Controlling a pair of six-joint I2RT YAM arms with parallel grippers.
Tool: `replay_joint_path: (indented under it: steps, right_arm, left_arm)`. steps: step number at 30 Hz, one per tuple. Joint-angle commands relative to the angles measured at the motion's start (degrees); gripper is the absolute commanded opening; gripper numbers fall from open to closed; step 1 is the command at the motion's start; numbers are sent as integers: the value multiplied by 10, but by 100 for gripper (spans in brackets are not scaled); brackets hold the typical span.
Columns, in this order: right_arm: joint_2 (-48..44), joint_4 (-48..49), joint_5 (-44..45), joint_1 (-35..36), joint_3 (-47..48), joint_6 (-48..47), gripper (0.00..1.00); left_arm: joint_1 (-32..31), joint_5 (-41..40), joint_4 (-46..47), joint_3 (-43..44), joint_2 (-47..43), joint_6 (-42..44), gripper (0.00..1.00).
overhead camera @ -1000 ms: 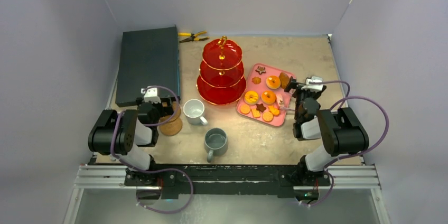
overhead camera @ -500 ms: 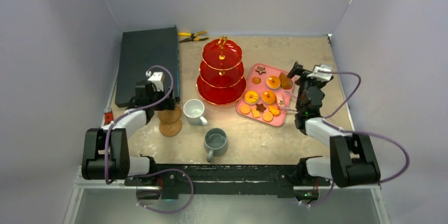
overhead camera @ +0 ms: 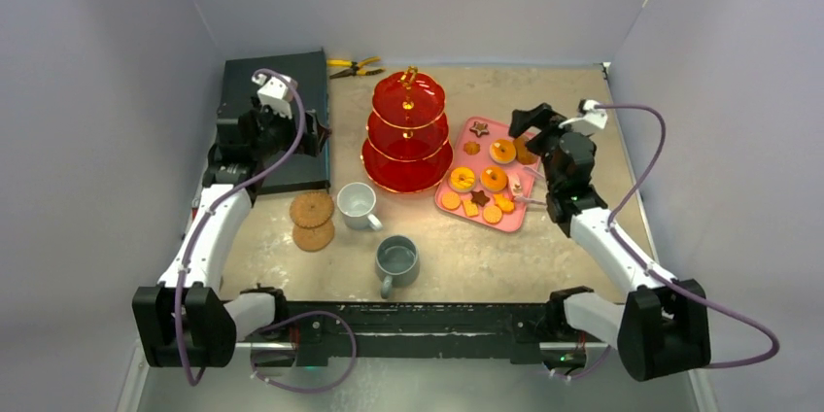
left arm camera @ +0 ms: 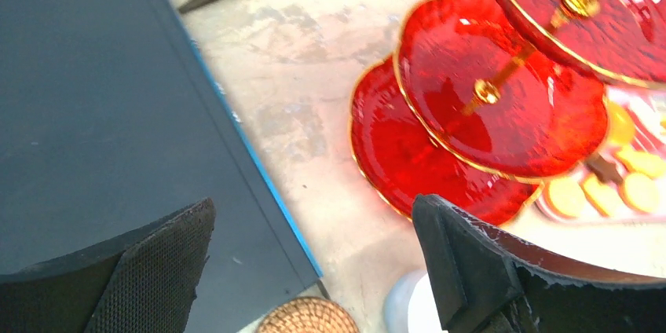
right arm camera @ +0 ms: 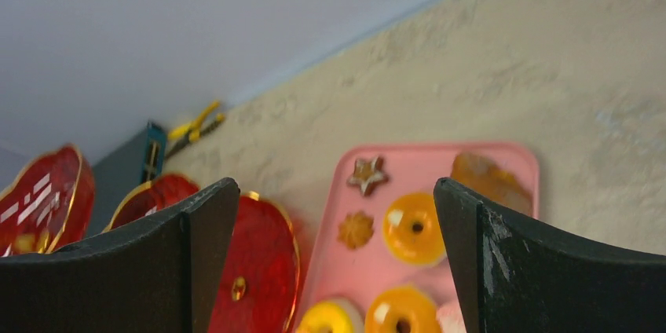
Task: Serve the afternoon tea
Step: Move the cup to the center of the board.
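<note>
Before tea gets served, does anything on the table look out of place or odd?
The yellow-handled pliers lie at the far edge, left of the red stand, and don't belong with tea things. Nothing looks spilled or tipped.

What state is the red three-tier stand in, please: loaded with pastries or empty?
Empty. All three tiers of the stand show bare red; the pastries lie on the pink tray beside it.

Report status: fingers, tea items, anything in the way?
Left gripper open, empty, over slab edge. Right gripper open, empty, over pink tray. Stand bare; pastries on tray; white mug, grey mug off coasters. No obstruction seen.
</note>
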Motion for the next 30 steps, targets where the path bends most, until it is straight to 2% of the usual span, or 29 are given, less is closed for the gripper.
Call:
replay_joint_path:
  steps: [1,5,10,15,20,26,30]
  right_arm:
    - [-51,-110,31,71,8,-12,99]
    - [-80,-172,88,117,11,-30,99]
    - [-87,-220,99,152,14,-19,99]
    - [-67,-281,146,277,30,-16,98]
    - [-49,-350,162,412,36,1,89]
    - [27,-390,191,561,80,20,83]
    - [65,-398,168,605,119,12,82]
  left_arm:
    - [-3,93,-77,-1,-12,49,100]
    - [-10,117,-102,-16,-16,79,100]
    - [-51,86,-104,-16,1,88,100]
    - [-86,59,-134,-5,14,113,99]
    - [-89,48,-187,4,7,157,99]
    - [-99,25,-198,13,29,185,84]
    - [-114,10,-197,16,57,199,72]
